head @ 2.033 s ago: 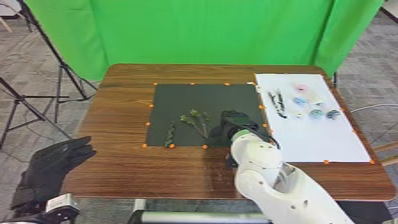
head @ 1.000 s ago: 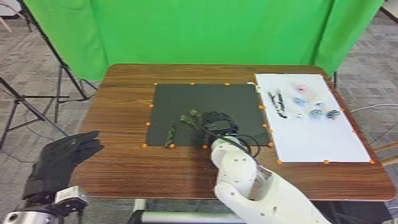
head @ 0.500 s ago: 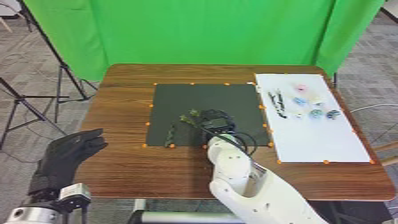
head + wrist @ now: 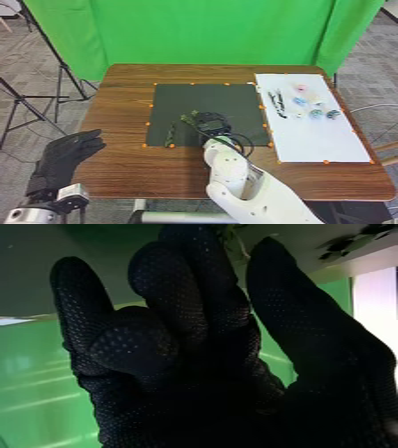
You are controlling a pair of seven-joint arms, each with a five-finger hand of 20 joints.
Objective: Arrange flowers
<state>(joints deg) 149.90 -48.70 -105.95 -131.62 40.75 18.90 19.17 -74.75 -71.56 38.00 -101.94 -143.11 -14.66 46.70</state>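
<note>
Right hand [image 4: 211, 121] shifted left over 1 black mat [image 4: 209, 97]

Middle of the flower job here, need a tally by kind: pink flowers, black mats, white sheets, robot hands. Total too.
Pink flower: 1
Black mat: 1
White sheet: 1
Robot hands: 2 (left hand, right hand)
Total: 5

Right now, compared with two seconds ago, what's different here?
The right robot hand has moved left over the black mat, to the leafy green sprig. The left robot hand has edged forward and slightly right. The small flowers on the white sheet stayed put.
</note>
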